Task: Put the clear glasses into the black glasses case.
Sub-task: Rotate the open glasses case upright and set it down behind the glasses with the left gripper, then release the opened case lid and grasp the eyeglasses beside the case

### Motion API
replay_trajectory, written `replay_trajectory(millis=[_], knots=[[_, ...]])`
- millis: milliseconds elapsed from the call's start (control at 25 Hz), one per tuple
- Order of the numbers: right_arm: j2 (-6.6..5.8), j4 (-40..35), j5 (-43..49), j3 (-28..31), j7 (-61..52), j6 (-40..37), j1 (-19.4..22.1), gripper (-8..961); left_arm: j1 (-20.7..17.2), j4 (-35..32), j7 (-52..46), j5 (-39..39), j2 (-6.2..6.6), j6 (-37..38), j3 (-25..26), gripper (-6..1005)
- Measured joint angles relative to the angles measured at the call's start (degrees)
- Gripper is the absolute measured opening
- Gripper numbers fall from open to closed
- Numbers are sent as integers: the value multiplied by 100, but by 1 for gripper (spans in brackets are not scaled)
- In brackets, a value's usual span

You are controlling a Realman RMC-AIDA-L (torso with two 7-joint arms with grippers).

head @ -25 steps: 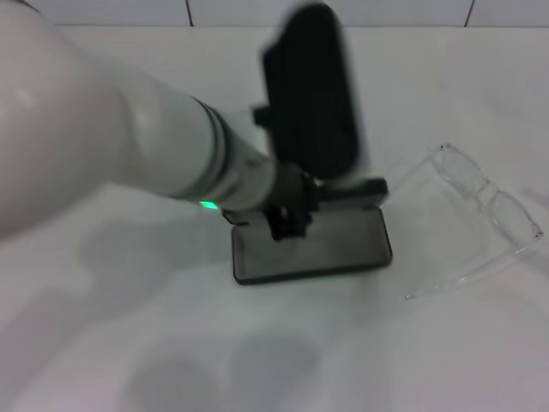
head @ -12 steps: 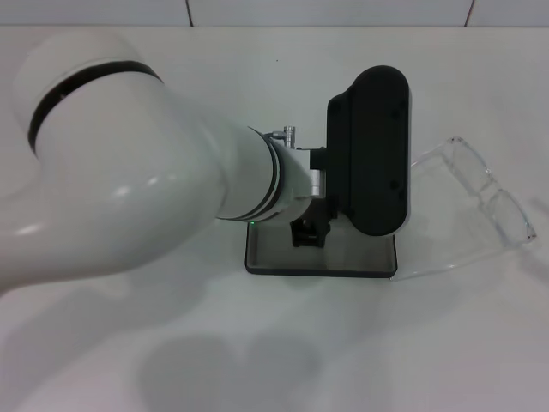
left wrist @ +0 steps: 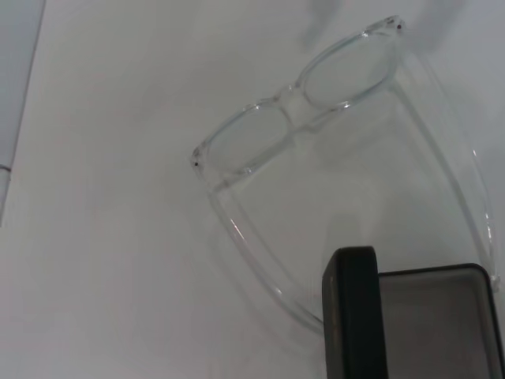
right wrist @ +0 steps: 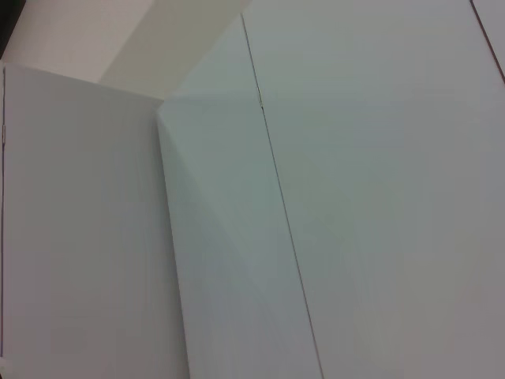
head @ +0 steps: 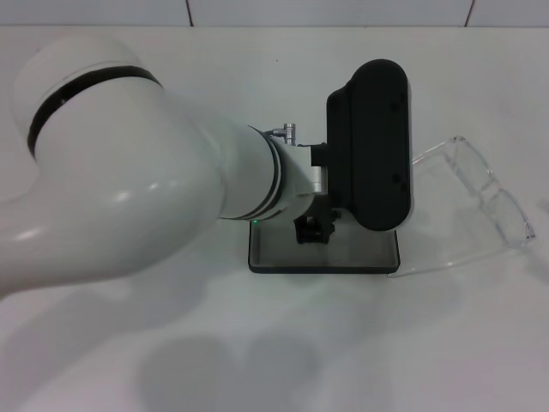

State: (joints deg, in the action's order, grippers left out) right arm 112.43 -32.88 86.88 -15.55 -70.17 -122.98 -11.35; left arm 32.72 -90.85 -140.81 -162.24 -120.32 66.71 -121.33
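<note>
A: Where are the task's things found?

B: The black glasses case is seen open near the middle of the white counter, its grey lining exposed. The clear glasses are laid just beside it toward the counter's right edge, arms unfolded, one arm tip reaching close to the case's corner. Nothing has been placed in the case yet.

A: And the hands?

B: The left hand is held low over the open case, largely hidden under the dark wrist housing; whether it is wide or narrow cannot be told. In the left wrist view the glasses and a corner of the case are shown, but no fingers. The right hand is not seen at all; only blank wall panels are shown by its camera.

A: How should the step in hand be done well?

B: It is judged that the glasses are to be fetched next. The hand should be carried clear of the raised lid first. A grasp at the bridge or upper frame is advised, since the thin arms would probably flex and slip. The frame should then be lowered level into the lining, so the case is not nudged
</note>
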Motion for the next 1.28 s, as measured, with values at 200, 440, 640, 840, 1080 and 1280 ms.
replay_trajectory(millis=[200,440,640,840,1080,1280], knots=[[-22,2,37,0,8,33,3,751,-15,-124,-2,-10,0,-16,-74,314],[-100,-23,47,-23,12,243,-41,751,-87,-647,-73,28,7,156,-3,471],[-387,-213,771,-68,-19,761,-134,750,-125,-1541,-259,255,9,334,608,531],[-672,-301,1828,-67,-84,944,-366,750,3,-1757,-283,1194,22,299,1958,535],[-559,-1175,2856,-70,-561,1348,-573,750,130,-1277,-199,2484,38,-1,3326,530],[-501,-1583,3330,-71,-780,1831,-779,750,-34,-847,233,4047,42,-166,4249,529]])
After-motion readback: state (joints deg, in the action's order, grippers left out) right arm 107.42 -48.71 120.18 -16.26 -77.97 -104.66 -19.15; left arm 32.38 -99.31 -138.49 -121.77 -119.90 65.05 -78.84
